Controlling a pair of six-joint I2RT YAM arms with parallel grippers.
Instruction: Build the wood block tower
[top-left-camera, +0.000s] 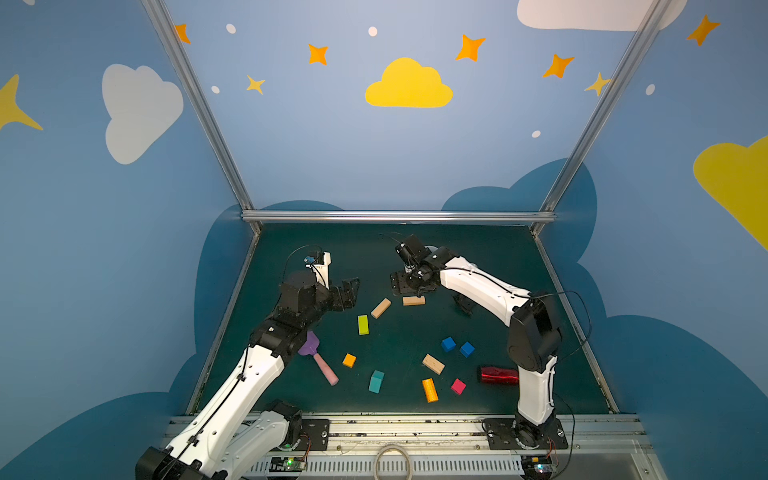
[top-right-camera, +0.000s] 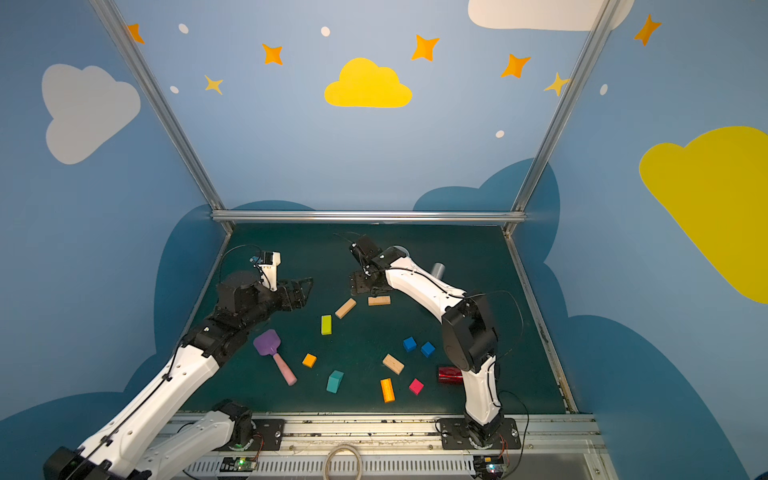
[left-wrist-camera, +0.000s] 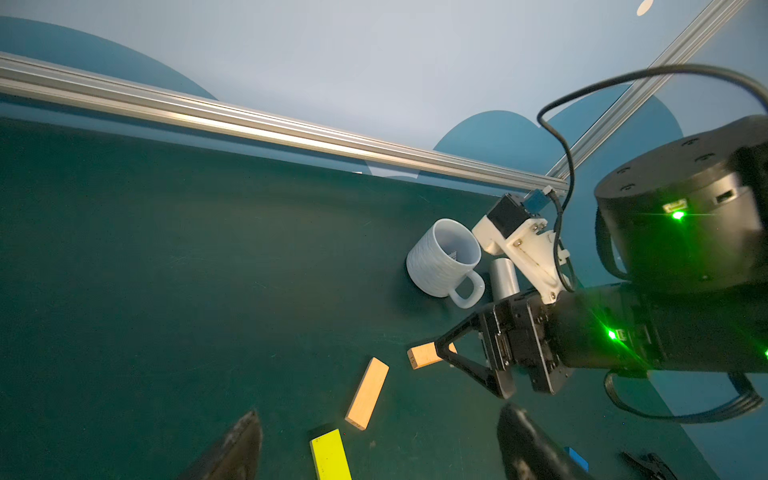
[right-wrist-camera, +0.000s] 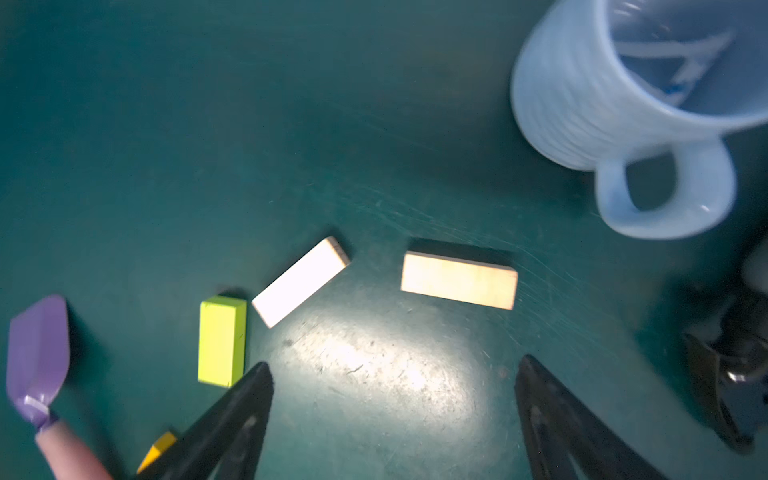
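At the far middle of the surface (top-left-camera: 332, 243), the right hand (right-wrist-camera: 395, 365) hangs released and empty close by a tan bar (top-left-camera: 413, 300), probably to take it as the base, while the left hand (top-left-camera: 352, 293) is released too and the other wood blocks (top-left-camera: 363, 324) lie scattered, no tower begun.

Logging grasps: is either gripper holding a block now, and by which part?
Nothing is held: the left gripper and the right gripper both stand open and empty.

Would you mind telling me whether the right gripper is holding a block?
No: the right gripper is open and empty, with the nearest tan bar lying untouched beyond it.
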